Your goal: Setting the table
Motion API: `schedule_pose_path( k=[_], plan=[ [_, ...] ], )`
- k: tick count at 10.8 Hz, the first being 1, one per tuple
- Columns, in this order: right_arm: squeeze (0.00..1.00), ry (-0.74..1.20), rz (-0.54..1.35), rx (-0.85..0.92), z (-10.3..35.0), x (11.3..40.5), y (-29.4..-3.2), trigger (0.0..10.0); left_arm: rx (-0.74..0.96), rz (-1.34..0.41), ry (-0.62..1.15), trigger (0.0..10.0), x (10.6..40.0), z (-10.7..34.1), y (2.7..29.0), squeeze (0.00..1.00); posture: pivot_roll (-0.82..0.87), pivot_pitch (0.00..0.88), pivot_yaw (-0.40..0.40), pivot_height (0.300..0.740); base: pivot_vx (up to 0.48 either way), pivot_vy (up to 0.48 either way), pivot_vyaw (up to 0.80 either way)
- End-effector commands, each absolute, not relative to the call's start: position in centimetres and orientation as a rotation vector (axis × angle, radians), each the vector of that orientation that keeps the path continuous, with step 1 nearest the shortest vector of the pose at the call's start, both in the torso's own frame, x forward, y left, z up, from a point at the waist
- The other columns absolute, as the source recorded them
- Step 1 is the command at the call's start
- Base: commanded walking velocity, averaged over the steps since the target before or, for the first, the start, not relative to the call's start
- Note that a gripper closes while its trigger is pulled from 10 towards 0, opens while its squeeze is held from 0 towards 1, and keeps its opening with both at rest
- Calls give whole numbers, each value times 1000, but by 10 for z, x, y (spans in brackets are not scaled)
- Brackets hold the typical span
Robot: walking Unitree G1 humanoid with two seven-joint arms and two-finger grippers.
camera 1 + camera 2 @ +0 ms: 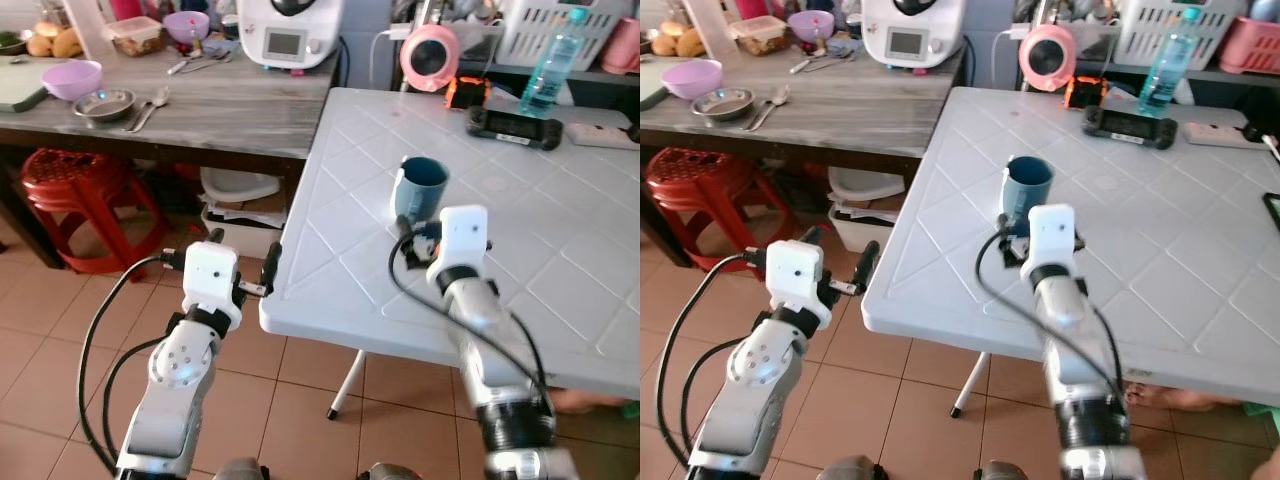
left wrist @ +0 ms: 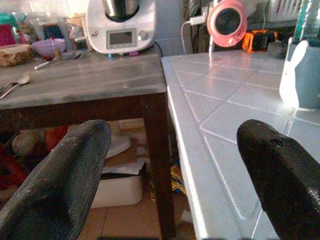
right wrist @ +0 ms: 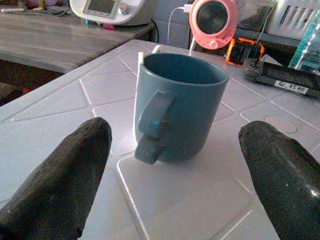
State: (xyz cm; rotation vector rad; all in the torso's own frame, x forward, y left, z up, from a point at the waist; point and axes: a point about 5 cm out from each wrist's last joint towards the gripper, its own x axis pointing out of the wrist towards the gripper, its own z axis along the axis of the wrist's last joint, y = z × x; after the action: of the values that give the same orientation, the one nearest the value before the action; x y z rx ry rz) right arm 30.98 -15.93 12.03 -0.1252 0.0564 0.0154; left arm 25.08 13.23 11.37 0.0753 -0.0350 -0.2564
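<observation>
White table (image 1: 560,250), kitchen clutter behind.
Blue mug (image 1: 420,187) upright near table's front-left corner, handle toward right hand (image 3: 172,165), fingers apart, just short of it, likely released. Left hand (image 1: 243,262) apart, idle off table's edge.

Bright, even daylight, soft shadows under the white table (image 1: 520,270); wrist views slightly soft, near fingers blurred.

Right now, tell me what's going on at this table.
The robot stands at the white plastic table. Its right gripper is open, just short of a blue mug that stands upright on the table with its handle toward the gripper; the fingers aren't touching it. The left gripper, also open and empty, hovers off the table's near corner beside the wooden counter.
</observation>
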Motion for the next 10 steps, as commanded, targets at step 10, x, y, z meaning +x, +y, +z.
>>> schedule_pose_path(
  k=[10],
  plan=[
    [0, 50, -32, -82, 133, 328, -159, 10000, 143, -323, 67, 10000, 225, 119, 148, 0, 137, 127, 63, 740, 0, 0, 0]
  ],
)
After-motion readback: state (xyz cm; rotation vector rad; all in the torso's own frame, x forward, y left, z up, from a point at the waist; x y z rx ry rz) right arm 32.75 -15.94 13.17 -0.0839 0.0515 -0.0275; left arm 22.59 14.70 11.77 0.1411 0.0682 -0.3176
